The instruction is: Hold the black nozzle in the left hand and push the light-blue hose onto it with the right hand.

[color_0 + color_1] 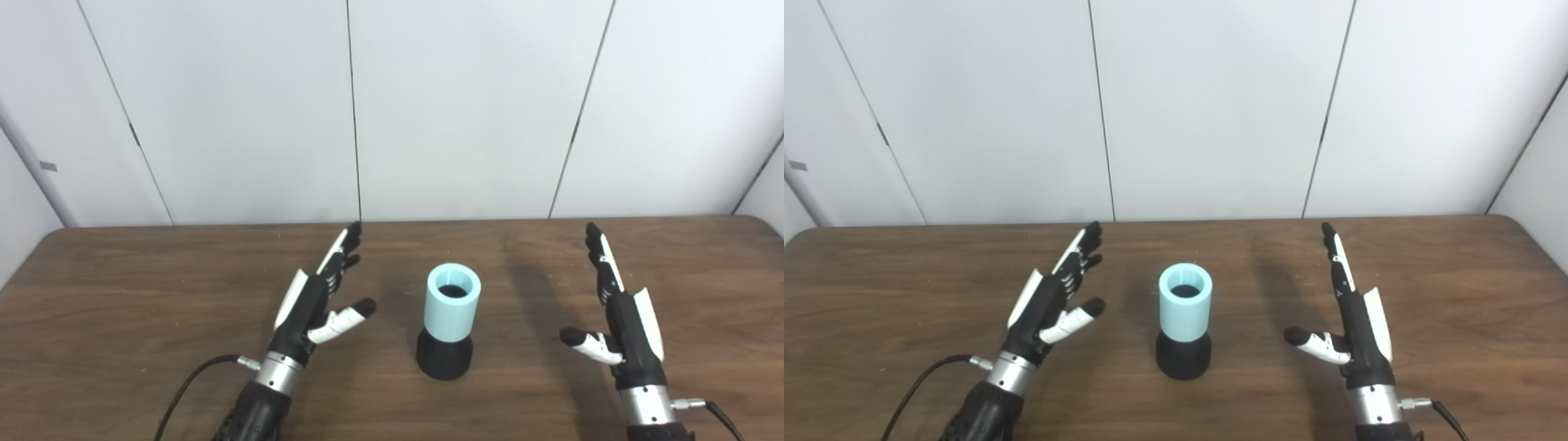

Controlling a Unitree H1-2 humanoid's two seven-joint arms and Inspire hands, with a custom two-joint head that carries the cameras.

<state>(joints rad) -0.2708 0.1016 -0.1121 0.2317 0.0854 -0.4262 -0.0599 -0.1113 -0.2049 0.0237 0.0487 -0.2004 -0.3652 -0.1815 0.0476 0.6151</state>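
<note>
Standing upright at the middle of the wooden table (153, 294): black nozzle (444, 361), wide base down, with the light-blue hose (452, 309) seated over its top, open end facing up. Flanking it, well apart on each side and touching neither piece: left hand (318, 300) and right hand (618, 312), both released, fingers stretched forward and thumbs angling inward toward the nozzle, gripping nothing. Running off from each wrist, a dark cable (190, 380). Rising behind the table, white wall panels (465, 104).
</note>
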